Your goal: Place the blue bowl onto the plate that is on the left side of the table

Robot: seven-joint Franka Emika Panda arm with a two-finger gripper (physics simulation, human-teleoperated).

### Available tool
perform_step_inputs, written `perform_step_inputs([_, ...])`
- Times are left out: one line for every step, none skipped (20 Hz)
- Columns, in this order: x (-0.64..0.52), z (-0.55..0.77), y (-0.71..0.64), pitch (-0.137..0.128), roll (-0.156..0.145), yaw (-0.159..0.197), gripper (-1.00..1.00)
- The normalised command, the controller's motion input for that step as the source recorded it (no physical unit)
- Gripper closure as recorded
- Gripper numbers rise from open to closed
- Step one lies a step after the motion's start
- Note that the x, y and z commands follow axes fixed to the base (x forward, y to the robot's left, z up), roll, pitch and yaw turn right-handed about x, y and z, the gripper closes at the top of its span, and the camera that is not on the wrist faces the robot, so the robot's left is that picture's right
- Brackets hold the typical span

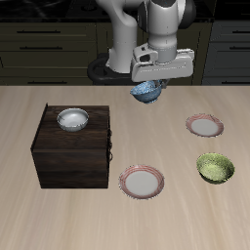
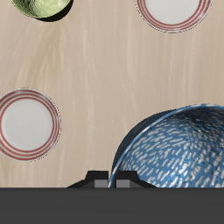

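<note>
The blue bowl [image 1: 146,94], blue with white speckles, hangs in my gripper [image 1: 149,86] above the table, towards the back and near the middle. The gripper is shut on the bowl's rim. In the wrist view the bowl [image 2: 179,149] fills much of the frame, close under the gripper. The plate on the left side of the table [image 1: 205,125] is white with a red-striped rim and lies flat and empty, off to the side of the bowl. It also shows in the wrist view [image 2: 27,122].
A second red-rimmed plate [image 1: 143,182] lies near the table's front edge. A yellow-green bowl [image 1: 215,168] sits in front of the left plate. A dark wooden box [image 1: 70,151] carries a grey-white bowl [image 1: 72,119] on its top.
</note>
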Motion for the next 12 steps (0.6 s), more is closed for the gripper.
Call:
perform_step_inputs([-0.02,0.08,0.52,-0.012,0.080,0.027,1.00])
perform_step_inputs([0.03,0.07,0.30,0.000,0.016,-0.002,1.00])
perform_step_inputs([-0.04,0.10,0.31,-0.035,0.023,0.017,1.00])
perform_step_inputs([0.06,0.06,0.29,-0.005,0.101,-0.005,1.00])
perform_step_inputs([0.08,0.02,0.04,0.029,-0.049,-0.039,1.00])
perform_step_inputs([0.02,0.02,0.46,0.007,0.075,-0.011,1.00])
perform_step_inputs([0.06,-0.04,0.23,0.023,-0.001,0.019,1.00])
perform_step_inputs([-0.04,-0.07,0.34,0.034,0.017,-0.019,1.00])
perform_step_inputs([0.00,0.00,0.00,0.000,0.000,0.000,1.00])
perform_step_inputs([-0.23,-0.12,0.75,0.022,0.101,0.036,1.00])
perform_step_inputs([-0.06,-0.01,0.14,0.004,0.029,0.019,1.00])
perform_step_inputs([-0.14,-0.05,0.53,0.002,0.094,0.045,1.00])
